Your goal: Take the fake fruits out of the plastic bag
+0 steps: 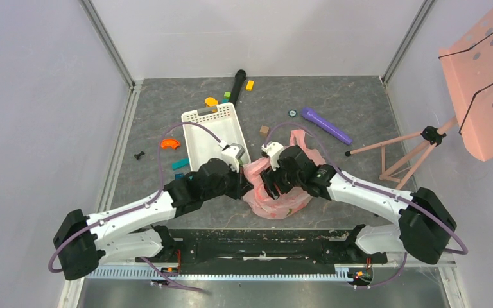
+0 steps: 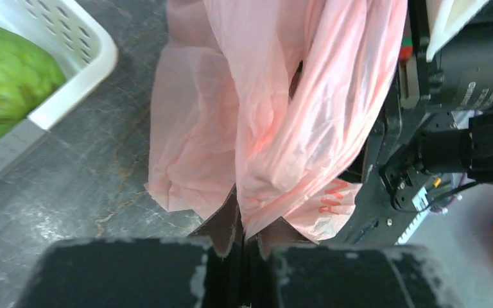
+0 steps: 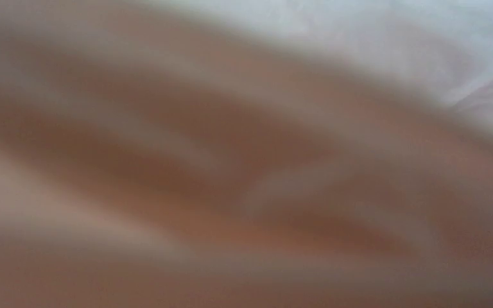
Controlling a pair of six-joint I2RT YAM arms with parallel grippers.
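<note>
The pink plastic bag (image 1: 284,203) lies crumpled between my two arms at the near middle of the table. My left gripper (image 2: 244,235) is shut on a fold of the plastic bag (image 2: 263,115) at its left edge. It shows in the top view (image 1: 246,186) beside the white basket (image 1: 213,116). A green fake fruit (image 2: 6,77) lies in the basket (image 2: 77,70). My right gripper (image 1: 273,183) is pushed down into the bag and its fingers are open. The right wrist view shows only blurred pink film (image 3: 231,192). No other fruits show.
A purple cylinder (image 1: 326,125) lies at the back right. A black cylinder (image 1: 237,83), an orange ring (image 1: 169,144) and small coloured blocks (image 1: 181,163) lie around the basket. A pink perforated stand (image 1: 484,77) with tripod legs (image 1: 398,157) stands at the right.
</note>
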